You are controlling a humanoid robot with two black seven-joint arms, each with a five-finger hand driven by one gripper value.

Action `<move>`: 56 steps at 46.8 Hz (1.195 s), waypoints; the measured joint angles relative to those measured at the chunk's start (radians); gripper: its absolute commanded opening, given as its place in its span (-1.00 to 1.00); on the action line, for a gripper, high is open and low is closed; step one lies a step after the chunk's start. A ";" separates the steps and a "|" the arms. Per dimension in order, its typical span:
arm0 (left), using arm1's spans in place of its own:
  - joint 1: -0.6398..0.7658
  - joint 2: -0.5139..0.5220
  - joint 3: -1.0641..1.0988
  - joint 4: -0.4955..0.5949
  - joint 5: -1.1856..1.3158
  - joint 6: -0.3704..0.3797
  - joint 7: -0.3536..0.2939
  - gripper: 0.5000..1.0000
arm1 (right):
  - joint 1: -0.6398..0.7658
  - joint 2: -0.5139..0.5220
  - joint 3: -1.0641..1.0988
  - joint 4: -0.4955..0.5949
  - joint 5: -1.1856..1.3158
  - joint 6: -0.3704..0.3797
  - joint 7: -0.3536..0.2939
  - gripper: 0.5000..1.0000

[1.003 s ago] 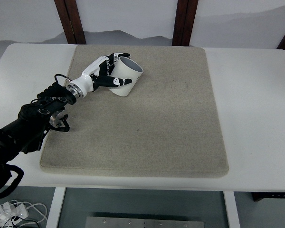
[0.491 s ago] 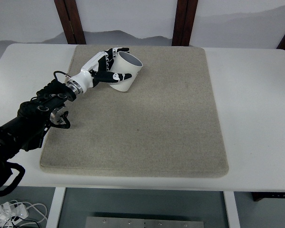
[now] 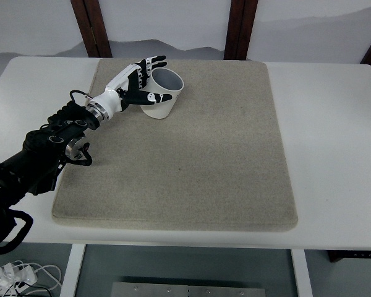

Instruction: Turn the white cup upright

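White cup (image 3: pixel 160 93), smooth cylinder with grey interior, mouth tilted up and away, near far-left corner of coarse beige mat (image 3: pixel 204 161), left hand (image 3: pixel 136 83) with black-and-white fingers (image 3: pixel 153 62) opened around cup's side, white table (image 3: pixel 334 136) beneath.

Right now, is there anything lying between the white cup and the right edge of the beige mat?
No. The top view shows only bare beige mat between the white cup, between the left hand's open fingers, and that edge.
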 measured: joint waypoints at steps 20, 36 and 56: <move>-0.021 0.074 0.000 -0.012 0.001 -0.065 0.000 0.97 | 0.000 0.000 -0.001 0.000 0.000 0.000 0.000 0.81; -0.046 0.126 -0.043 -0.013 -0.001 -0.101 0.000 0.97 | 0.000 0.000 -0.001 0.000 0.000 0.000 0.000 0.81; -0.084 0.180 -0.064 -0.011 -0.012 -0.117 0.000 0.98 | 0.000 0.000 0.000 0.000 0.000 0.000 -0.001 0.81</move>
